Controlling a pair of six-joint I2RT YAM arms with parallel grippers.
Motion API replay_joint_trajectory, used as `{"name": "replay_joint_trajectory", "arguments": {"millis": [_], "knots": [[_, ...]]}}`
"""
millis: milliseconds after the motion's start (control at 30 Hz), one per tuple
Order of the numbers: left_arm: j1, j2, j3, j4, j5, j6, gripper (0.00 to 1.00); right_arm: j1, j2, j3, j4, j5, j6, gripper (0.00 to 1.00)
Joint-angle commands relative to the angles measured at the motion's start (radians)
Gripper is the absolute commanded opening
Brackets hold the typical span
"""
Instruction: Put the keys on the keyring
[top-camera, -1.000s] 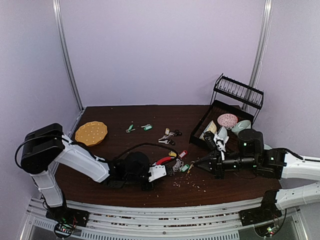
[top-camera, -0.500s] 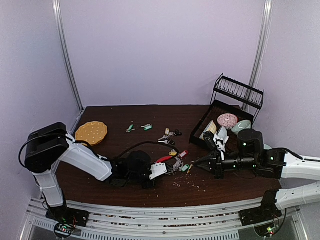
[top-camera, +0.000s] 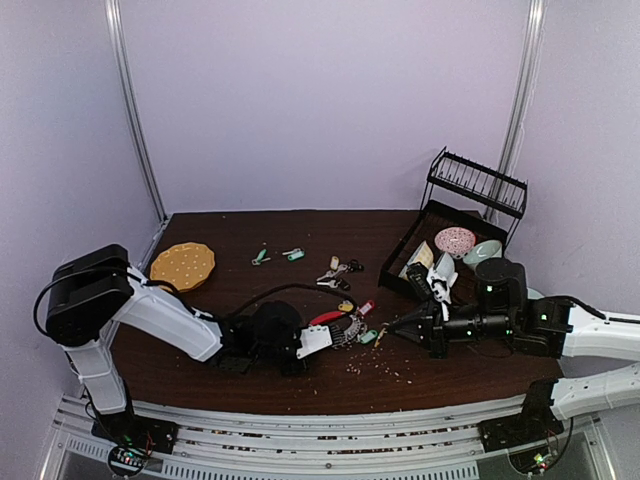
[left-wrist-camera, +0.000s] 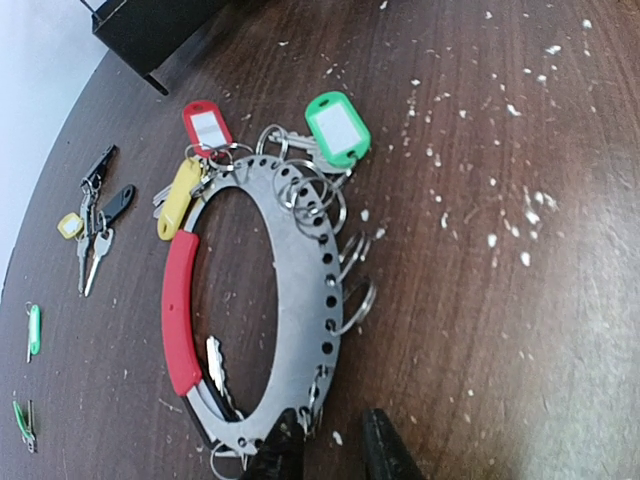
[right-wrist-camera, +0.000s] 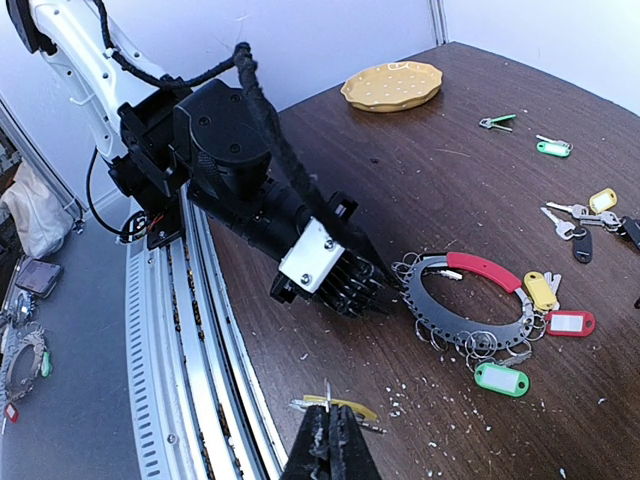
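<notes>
bright, even light; soft glare on the table (left-wrist-camera: 560, 300); all views sharp.

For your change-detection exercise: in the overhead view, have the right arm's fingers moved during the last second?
No. The right fingers point the same way and sit just as far from the black wire dish rack as before.

Grey hole-dotted keyring (left-wrist-camera: 303, 290) (red arc (left-wrist-camera: 180, 310)); yellow, red, green key tags (left-wrist-camera: 337, 128)
</notes>
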Motion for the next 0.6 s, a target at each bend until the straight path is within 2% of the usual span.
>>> {"name": "replay_joint_trajectory", "arguments": {"millis": [0, 200, 300, 433, 567], "knots": [[0.015, -0.06, -0.029, -0.002, 0.032, 0.064, 0.23, -0.003, 0.001, -0.006, 0.015, -0.003, -0.008, 0.0], [0.051, -0.055, 0.015, -0.067, 0.102, 0.113, 0.26, -0.004, 0.001, -0.006, 0.012, -0.009, -0.005, 0.0], [0.09, -0.047, 0.029, -0.1, 0.195, 0.113, 0.3, -0.004, -0.004, -0.008, 0.012, -0.007, -0.003, 0.0], [0.126, -0.026, 0.077, -0.164, 0.285, 0.125, 0.29, -0.004, -0.004, -0.004, 0.009, -0.008, -0.007, 0.0], [0.126, -0.035, 0.081, -0.141, 0.343, 0.151, 0.28, -0.003, -0.001, -0.006, 0.009, -0.008, -0.006, 0.0]]}}
